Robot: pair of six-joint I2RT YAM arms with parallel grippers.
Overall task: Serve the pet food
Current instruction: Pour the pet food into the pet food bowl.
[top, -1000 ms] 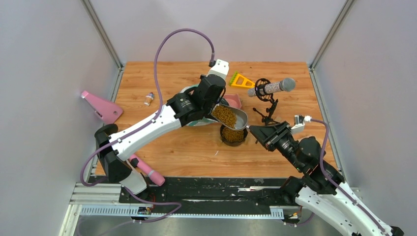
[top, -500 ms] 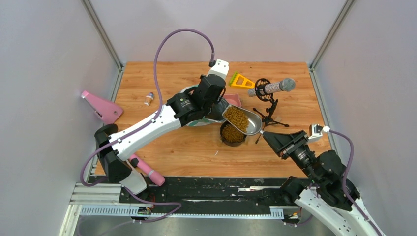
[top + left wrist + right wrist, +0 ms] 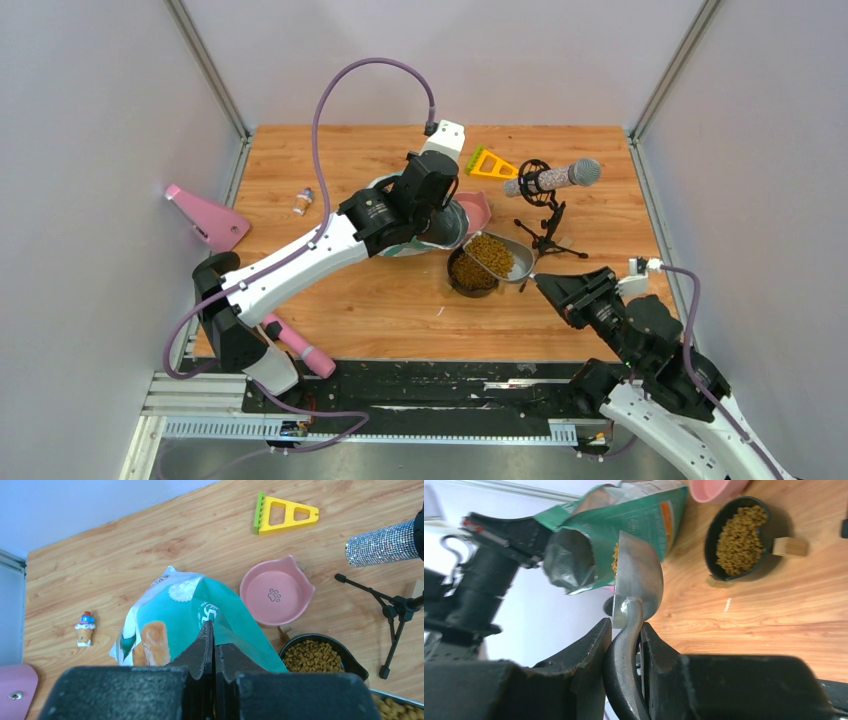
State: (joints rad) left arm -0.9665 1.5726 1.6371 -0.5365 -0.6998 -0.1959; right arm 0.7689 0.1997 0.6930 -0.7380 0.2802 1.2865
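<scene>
Overhead, the scoop [image 3: 522, 266] sits tilted at the 2 o'clock rim of the black bowl [image 3: 710, 542], and whether the two touch cannot be told. It carries a heap of pet food [image 3: 487, 251], and more of the same brown kibble lies in the black bowl. The right gripper [image 3: 626, 628], at about 3 o'clock from that bowl, has its fingers pinching the scoop's curved handle from both sides. The left gripper [image 3: 213, 641] has its fingers pressed together on the top edge of the teal and white bag [image 3: 230, 622], which stands at 10 o'clock from the black bowl with its mouth gaping toward the scoop. A pink bowl [image 3: 292, 582] with a paw print sits at 12 o'clock from the black one, just beside it. A glittery microphone [image 3: 556, 178] on a small tripod stands at 1 o'clock, a yellow triangular piece [image 3: 286, 514] lies beyond the pink bowl, and a small ice-cream toy [image 3: 85, 628] stands at 9 o'clock from the bag
</scene>
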